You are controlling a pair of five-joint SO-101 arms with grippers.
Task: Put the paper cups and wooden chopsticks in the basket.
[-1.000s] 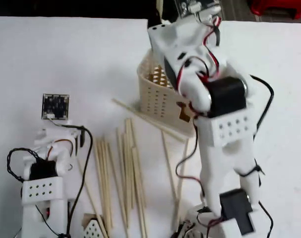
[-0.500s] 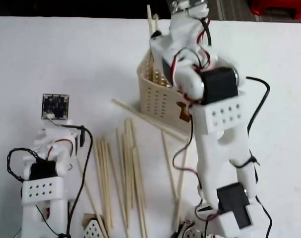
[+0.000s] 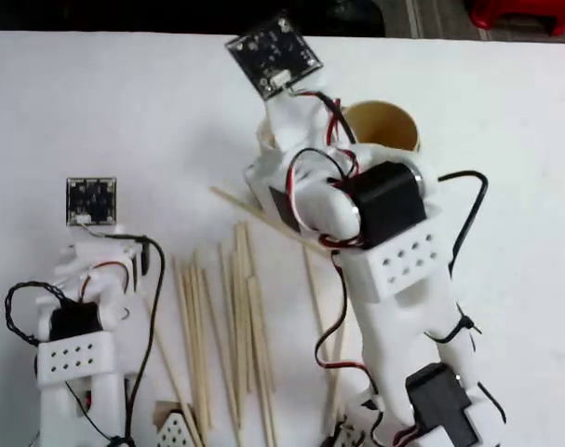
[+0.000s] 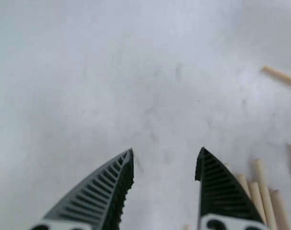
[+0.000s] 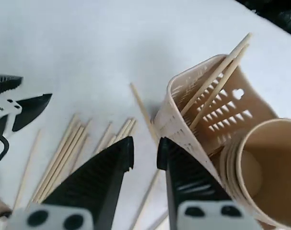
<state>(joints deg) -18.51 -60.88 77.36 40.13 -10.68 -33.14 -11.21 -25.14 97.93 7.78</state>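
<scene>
A cream perforated basket [image 5: 181, 112] holds two wooden chopsticks [image 5: 217, 79] leaning against its wall and a stack of paper cups [image 5: 262, 167]. My right gripper [image 5: 145, 146] hangs above the table just beside the basket, open by a narrow gap with nothing in it. In the high view the right arm [image 3: 375, 214] covers most of the basket, and the top paper cup [image 3: 380, 126] shows behind it. Several loose chopsticks [image 3: 235, 317] lie between the arms. My left gripper [image 4: 166, 153] is open over bare table, with chopstick ends [image 4: 260, 187] beside it.
One long chopstick [image 3: 263, 219] lies slanted against the basket's foot. A small cardboard piece [image 3: 175, 428] sits at the near edge. Black cable [image 3: 152, 307] trails from the left arm. Open white table lies at the far left.
The right arm drew back from over the basket and turned toward the pile. The chopsticks it held upright now lean in the basket, and its gripper is empty. The cup came into view.
</scene>
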